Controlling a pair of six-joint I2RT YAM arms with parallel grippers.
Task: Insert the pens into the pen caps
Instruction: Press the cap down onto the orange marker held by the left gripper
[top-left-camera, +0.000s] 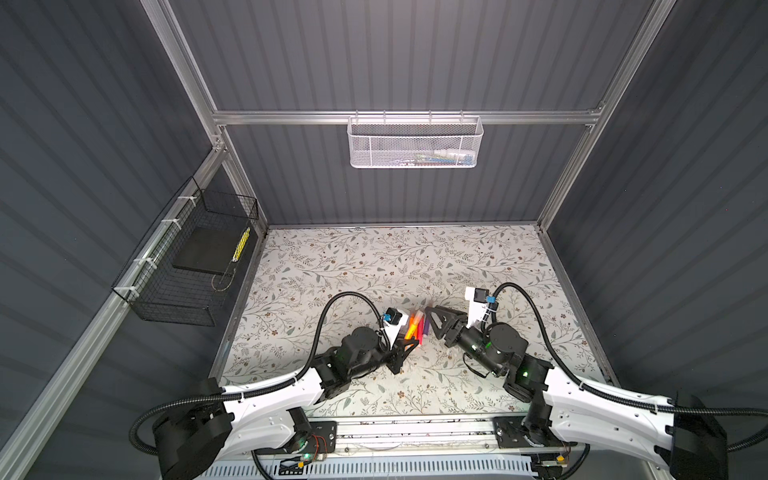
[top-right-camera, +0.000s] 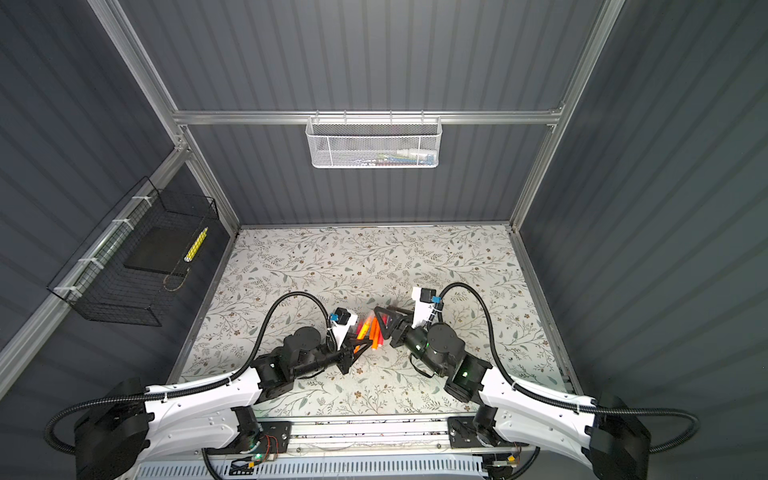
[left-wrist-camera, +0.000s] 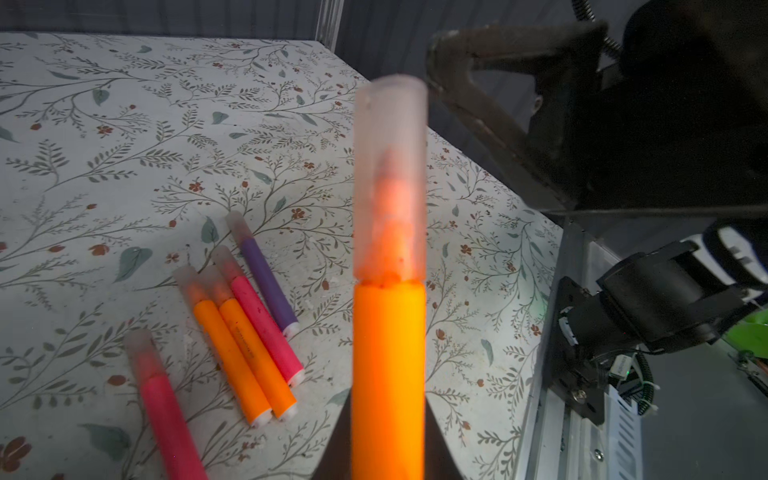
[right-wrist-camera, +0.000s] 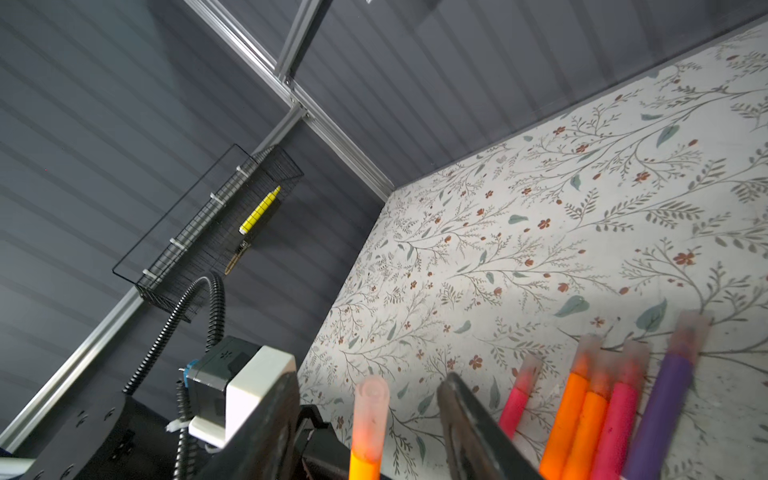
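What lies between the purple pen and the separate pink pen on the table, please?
Two capped orange pens and a second pink pen lie between the purple pen and the separate pink pen, shown in the left wrist view.

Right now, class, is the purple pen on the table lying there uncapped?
No, the purple pen lies on the table with a translucent cap fitted over its tip.

White mesh basket (top-left-camera: 415, 143) hanging upper centre; over on the left, a black wire basket (top-left-camera: 166, 303) holding a yellow patterned stick (top-left-camera: 241, 244) and a dark slab (top-left-camera: 205, 251). Floral tabletop (top-left-camera: 374, 257) below.
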